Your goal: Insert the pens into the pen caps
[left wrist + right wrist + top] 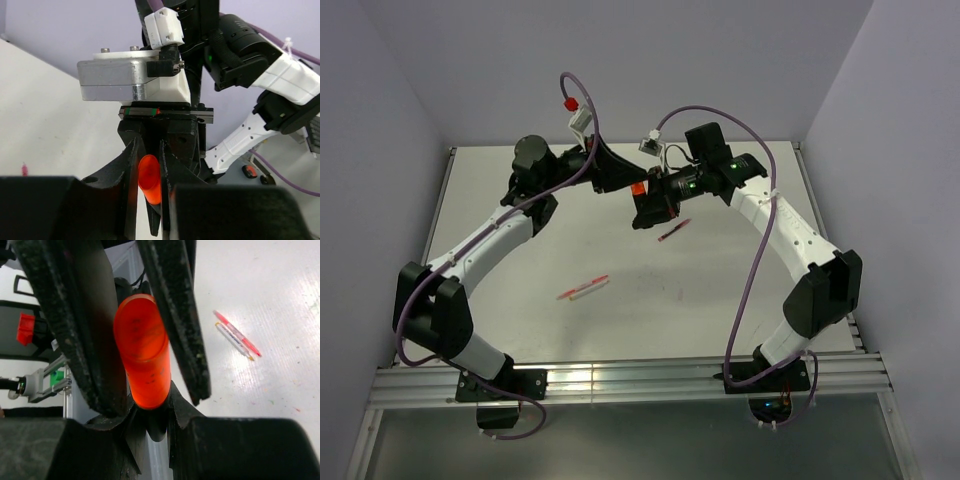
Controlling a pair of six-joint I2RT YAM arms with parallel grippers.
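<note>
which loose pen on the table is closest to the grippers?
The thin dark-red pen, lying alone just beside them; the red and white stick pens lie side by side, farther off.

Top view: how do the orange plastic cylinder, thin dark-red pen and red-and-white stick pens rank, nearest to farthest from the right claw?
1. Orange plastic cylinder: at the right gripper's fingertips.
2. Thin dark-red pen: lying just beside it.
3. Red-and-white stick pens: farthest, centre-left.

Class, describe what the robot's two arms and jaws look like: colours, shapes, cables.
The left arm and right arm share white link shells, black joint housings and black bases. A purple cable loops along each. The jaws are black, scuffed wedges.
</note>
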